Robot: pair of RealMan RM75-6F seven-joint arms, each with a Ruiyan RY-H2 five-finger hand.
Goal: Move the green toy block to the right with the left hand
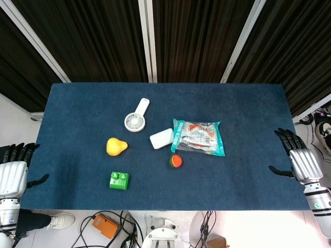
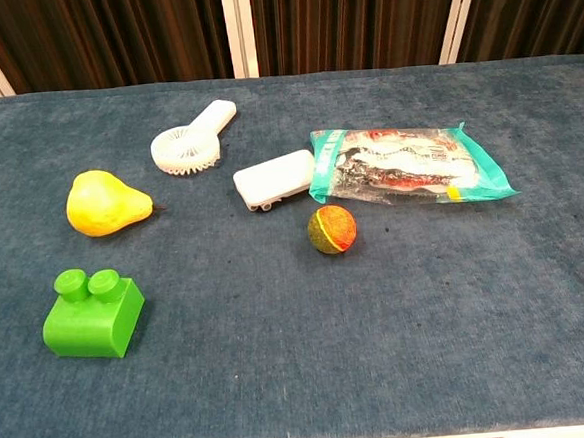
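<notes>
The green toy block with two studs on top lies near the table's front edge, left of centre; in the chest view the green toy block sits at the lower left. My left hand hangs off the table's left edge, fingers spread and empty, well to the left of the block. Off the right edge, my right hand is likewise spread and holds nothing. Neither hand shows in the chest view.
On the blue table lie a yellow pear, a white hand fan, a white flat case, a teal snack bag and an orange-green ball. The ball lies to the right of the block.
</notes>
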